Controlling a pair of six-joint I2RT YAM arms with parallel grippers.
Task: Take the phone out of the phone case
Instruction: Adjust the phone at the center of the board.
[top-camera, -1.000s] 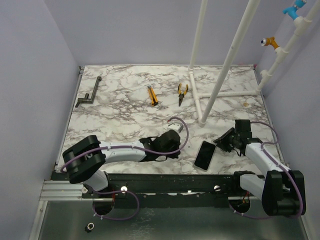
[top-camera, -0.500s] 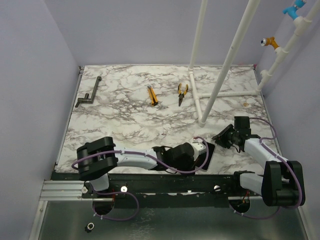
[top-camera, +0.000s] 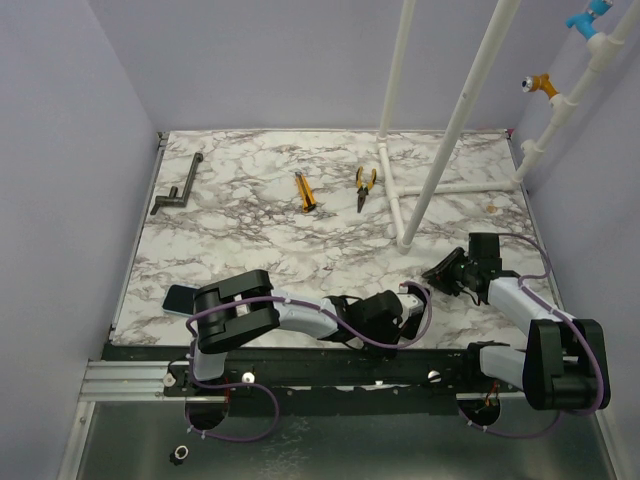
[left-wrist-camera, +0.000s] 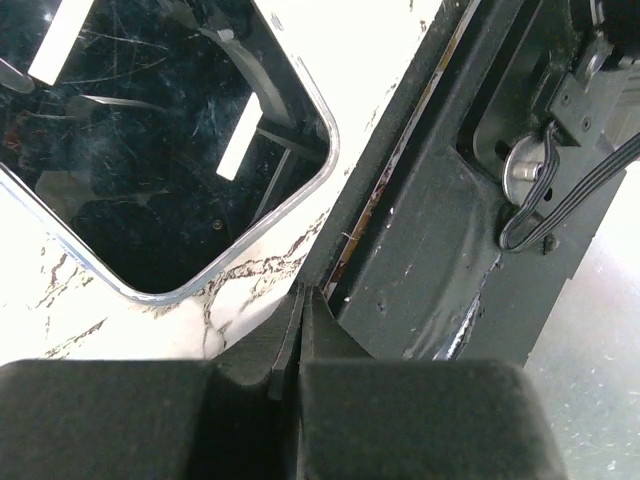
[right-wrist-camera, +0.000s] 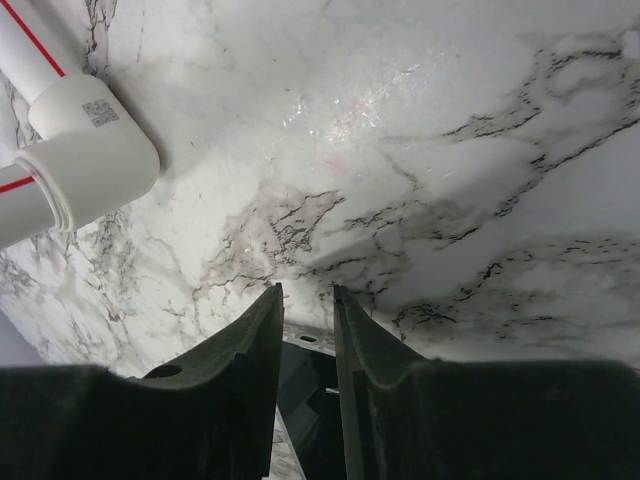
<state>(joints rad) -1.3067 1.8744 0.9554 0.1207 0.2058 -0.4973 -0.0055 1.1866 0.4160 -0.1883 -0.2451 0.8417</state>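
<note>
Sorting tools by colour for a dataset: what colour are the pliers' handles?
Yellow. The pliers show best in the top external view.

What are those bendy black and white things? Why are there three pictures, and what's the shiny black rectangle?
Those are two robot arms, and each ends in a claw. One picture looks down from above. The other two come from little cameras on the arms' wrists. The shiny rectangle is a phone, lying on the marble table. Farther back lie a yellow knife and yellow-handled pliers, and white pipes stand there too. The left claw is shut and empty, close to the phone's corner. The right claw is partly open and empty.
</note>
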